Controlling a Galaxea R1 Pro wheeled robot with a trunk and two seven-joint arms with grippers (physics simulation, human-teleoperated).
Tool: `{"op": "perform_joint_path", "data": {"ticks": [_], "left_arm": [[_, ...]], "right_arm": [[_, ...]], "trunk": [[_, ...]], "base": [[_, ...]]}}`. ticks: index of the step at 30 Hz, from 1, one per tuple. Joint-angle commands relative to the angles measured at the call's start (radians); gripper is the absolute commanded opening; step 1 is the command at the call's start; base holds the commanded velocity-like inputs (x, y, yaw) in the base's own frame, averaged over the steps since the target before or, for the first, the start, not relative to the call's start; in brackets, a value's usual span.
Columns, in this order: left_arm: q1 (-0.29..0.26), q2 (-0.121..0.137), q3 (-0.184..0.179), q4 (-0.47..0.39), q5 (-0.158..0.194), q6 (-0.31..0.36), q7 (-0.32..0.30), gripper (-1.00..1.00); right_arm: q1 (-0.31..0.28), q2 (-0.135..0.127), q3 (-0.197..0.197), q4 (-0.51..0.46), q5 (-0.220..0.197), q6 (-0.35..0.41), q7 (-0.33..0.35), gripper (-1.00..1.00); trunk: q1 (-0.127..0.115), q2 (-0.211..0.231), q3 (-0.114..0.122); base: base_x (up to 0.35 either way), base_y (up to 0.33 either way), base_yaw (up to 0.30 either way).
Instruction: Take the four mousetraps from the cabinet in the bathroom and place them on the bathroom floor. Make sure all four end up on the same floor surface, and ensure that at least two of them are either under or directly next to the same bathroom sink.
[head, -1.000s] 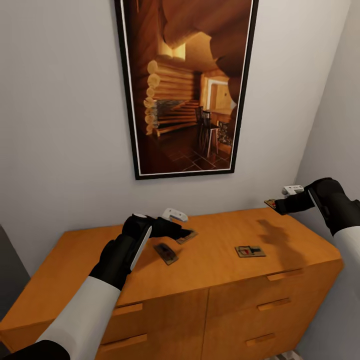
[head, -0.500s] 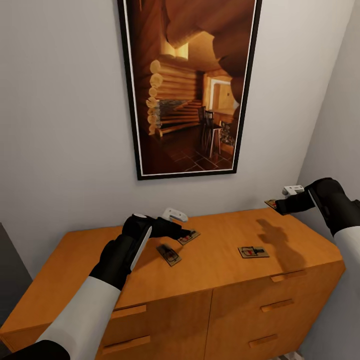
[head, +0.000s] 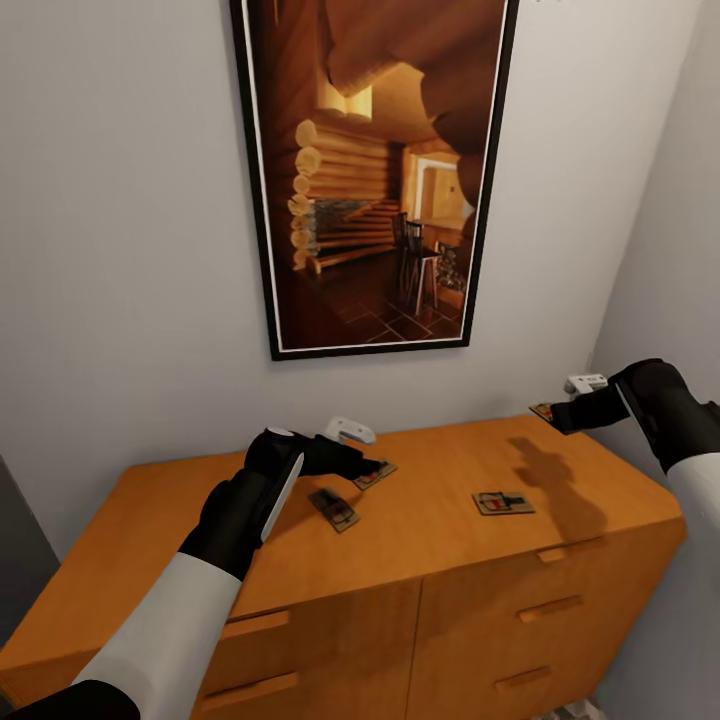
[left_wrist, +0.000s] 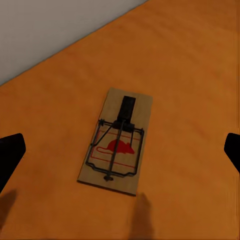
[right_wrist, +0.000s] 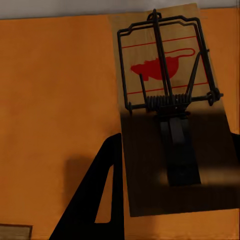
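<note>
The orange-brown cabinet (head: 430, 545) stands against the wall with three mousetraps on its flat top. One mousetrap (head: 377, 473) (left_wrist: 117, 142) lies just under my left gripper (head: 368, 467), which is open with its fingers (left_wrist: 10, 155) spread wide on either side of the board and not touching it. A second mousetrap (head: 334, 509) lies close in front of it, and a third mousetrap (head: 502, 502) lies toward the right. My right gripper (head: 556, 411) is shut on a fourth mousetrap (head: 544, 409) (right_wrist: 167, 100), held in the air above the cabinet's right end.
A tall framed picture (head: 370, 170) of a log-cabin room hangs on the wall above the cabinet. The side wall (head: 670, 250) runs close by the cabinet's right end. A sliver of floor (head: 575, 712) shows at the bottom right.
The head view swayed slightly and came back. Both arms and the mousetraps hold their places.
</note>
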Motion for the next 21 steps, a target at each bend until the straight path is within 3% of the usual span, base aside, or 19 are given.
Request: {"op": "perform_joint_path", "data": {"ticks": [1,7,21], "left_arm": [[-0.001,0.000,0.001,0.000,-0.011,0.003,-0.008,1.00],[-0.001,0.000,0.001,0.000,-0.012,0.003,-0.008,1.00],[-0.001,-0.001,0.002,0.000,-0.012,0.003,-0.008,1.00]], "right_arm": [[-0.001,-0.001,0.003,0.006,0.009,0.001,0.009,-1.00],[-0.001,-0.001,0.003,0.016,0.009,-0.001,0.007,-1.00],[-0.001,-0.001,0.003,0.018,0.011,-0.002,0.006,-1.00]], "trunk": [[0.000,-0.001,-0.001],[0.000,-0.001,-0.001],[0.000,-0.001,-0.001]], "base": [[0.000,0.000,-0.190],[0.000,0.000,-0.152],[0.000,0.000,-0.017]]}}
